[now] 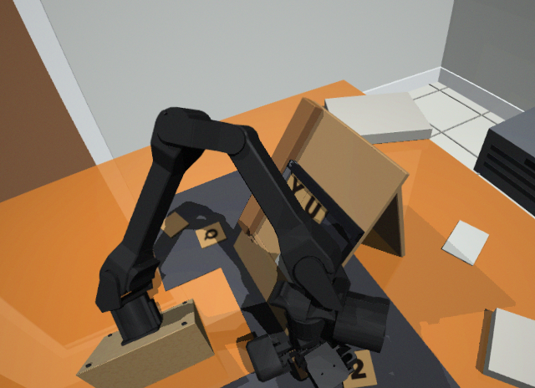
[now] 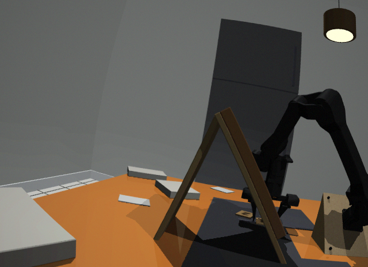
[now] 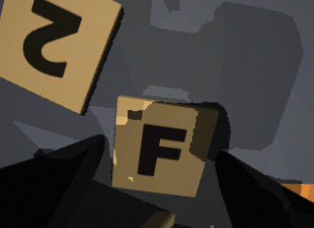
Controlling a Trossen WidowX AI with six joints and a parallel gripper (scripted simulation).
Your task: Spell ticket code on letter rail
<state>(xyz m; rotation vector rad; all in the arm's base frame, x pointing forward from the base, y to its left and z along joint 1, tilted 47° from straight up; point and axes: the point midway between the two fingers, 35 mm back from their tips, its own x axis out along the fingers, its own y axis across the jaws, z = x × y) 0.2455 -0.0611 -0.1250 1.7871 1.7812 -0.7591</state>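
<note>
My gripper (image 1: 298,366) (image 2: 266,218) (image 3: 161,149) is open, low over the dark mat, its fingers on either side of the F tile (image 2: 259,221) (image 3: 125,161), which lies flat with nothing gripped. The 2 tile (image 1: 367,366) (image 2: 243,214) (image 3: 100,41) lies beside it. On the leaning board (image 1: 359,168), the dark letter rail (image 1: 333,204) holds a Y tile (image 1: 296,186) and a U tile (image 1: 317,211), with Y at the upper left. The arm hides the rail's lower part and nearly all of the ticket; its print cannot be read.
A Q tile (image 1: 219,236) and a tile with no readable letter (image 1: 175,225) lie on the mat (image 1: 181,272) left of the board. The arm's wooden base block (image 1: 150,362) stands at the front left. Pale slabs (image 1: 379,114) (image 1: 514,349) and a white card (image 1: 466,241) lie on the counter.
</note>
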